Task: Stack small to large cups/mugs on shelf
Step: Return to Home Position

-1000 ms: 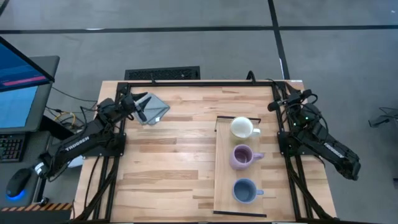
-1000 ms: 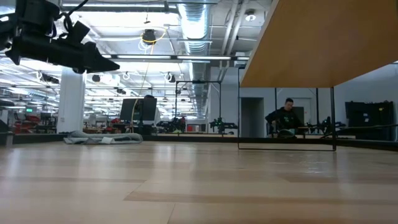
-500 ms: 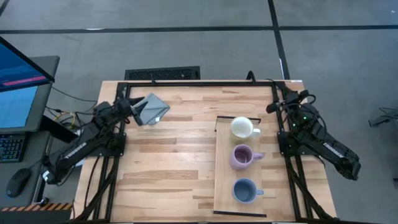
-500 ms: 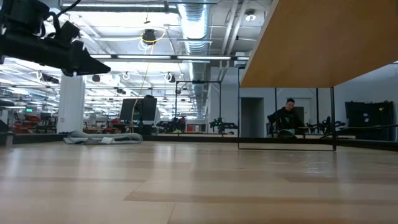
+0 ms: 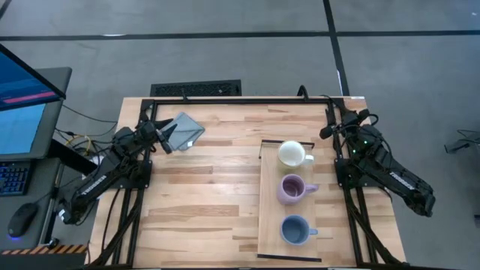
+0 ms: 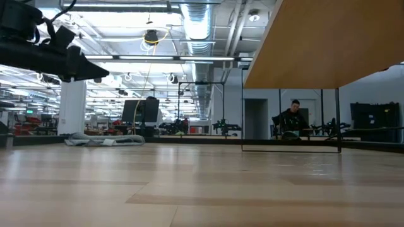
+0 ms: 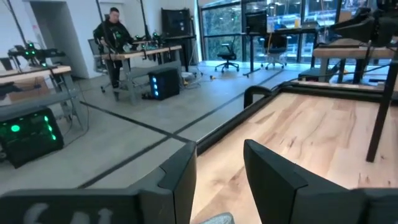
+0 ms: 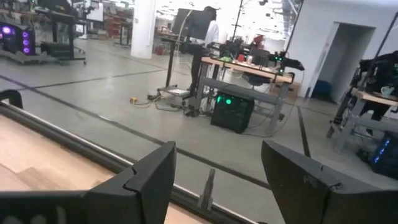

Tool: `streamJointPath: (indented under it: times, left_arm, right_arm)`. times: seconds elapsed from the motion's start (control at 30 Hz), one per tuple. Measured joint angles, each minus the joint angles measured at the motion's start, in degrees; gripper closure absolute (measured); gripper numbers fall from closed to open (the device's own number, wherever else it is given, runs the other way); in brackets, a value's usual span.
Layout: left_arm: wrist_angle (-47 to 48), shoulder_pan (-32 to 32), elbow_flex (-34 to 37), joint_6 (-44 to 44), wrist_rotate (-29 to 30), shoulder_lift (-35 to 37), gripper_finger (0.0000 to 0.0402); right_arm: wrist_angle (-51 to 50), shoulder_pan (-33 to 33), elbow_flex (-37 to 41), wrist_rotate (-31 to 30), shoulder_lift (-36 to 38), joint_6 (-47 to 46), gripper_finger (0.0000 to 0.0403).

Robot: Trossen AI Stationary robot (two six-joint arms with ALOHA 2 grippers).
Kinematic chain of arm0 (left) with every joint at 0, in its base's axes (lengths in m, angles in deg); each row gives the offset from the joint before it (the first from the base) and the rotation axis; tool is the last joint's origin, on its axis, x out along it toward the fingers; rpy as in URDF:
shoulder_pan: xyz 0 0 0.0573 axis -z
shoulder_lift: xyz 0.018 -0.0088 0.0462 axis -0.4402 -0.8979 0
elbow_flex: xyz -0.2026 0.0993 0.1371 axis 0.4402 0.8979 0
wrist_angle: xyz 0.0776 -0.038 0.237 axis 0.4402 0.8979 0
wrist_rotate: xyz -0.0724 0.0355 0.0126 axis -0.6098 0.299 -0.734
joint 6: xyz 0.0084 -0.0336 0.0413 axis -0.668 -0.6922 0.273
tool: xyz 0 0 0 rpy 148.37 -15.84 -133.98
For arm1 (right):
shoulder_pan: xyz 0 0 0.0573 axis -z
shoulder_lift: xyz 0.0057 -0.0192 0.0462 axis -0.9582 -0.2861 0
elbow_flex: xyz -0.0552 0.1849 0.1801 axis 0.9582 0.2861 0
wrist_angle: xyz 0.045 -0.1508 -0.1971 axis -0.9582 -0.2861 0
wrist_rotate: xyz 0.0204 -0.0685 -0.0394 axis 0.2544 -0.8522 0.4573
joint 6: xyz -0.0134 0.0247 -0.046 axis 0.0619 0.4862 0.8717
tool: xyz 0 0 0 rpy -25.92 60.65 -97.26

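I'm seeing all three mugs lined up on the shelf [image 5: 268, 217], which is running down the right half of the high view. The cream mug [image 5: 291, 154] is sitting at the upper end, the lavender mug [image 5: 291, 188] in the middle and the blue mug [image 5: 295, 229] at the lower end. Each is standing apart from its neighbour, handles pointing right. That's reading to me as the small-to-large row finished, which is why neither arm is carrying anything. I'm bringing the left gripper [image 5: 161, 139] back at the upper left of the table [image 5: 210, 195], its fingers spread and empty, just beside the grey cloth [image 5: 186, 129]. The right gripper [image 5: 328, 130] is waiting at the table's upper right edge, near the cream mug but not touching it, fingers likewise spread wide in its wrist view. Against a second ago, the left arm is folding in and drifting off the cloth. In the low view it's sliding further toward the left edge, while the right arm is barely shifting and the mugs are staying put.
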Motion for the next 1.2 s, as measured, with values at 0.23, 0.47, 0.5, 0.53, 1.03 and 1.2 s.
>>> streamJointPath:
  times: [0.23,0.47,0.5,0.53,1.03,1.2]
  left_arm:
    - [-0.37,0.01,0.14,0.82,0.65,-0.04,0.0277]
    - [0.35,0.02,0.07,0.57,0.79,-0.04,0.0277]
    - [0.38,0.02,0.07,0.6,0.83,-0.04,0.0277]
    - [0.41,0.02,0.07,0.63,0.84,-0.04,0.0277]
    - [0.76,0.02,0.07,0.56,0.88,-0.06,0.0277]
    - [0.81,0.02,0.05,0.48,0.87,-0.06,0.0277]
  right_arm:
    - [-0.84,-0.12,0.04,0.3,0.02,-1.47,0.0142]
    - [-6.99,-0.12,0.04,0.47,0.02,-5.1,0.0142]
    - [-7.75,-0.1,0.04,0.45,0.02,-5.68,0.0142]
    - [-8.56,-0.12,0.04,0.46,0.0,-6.16,0.0142]
    - [-1.12,-0.01,4.18,0.26,0.02,-4.42,0.0142]
    - [12.13,-0.05,8.01,0.35,0.07,-1.18,0.0142]
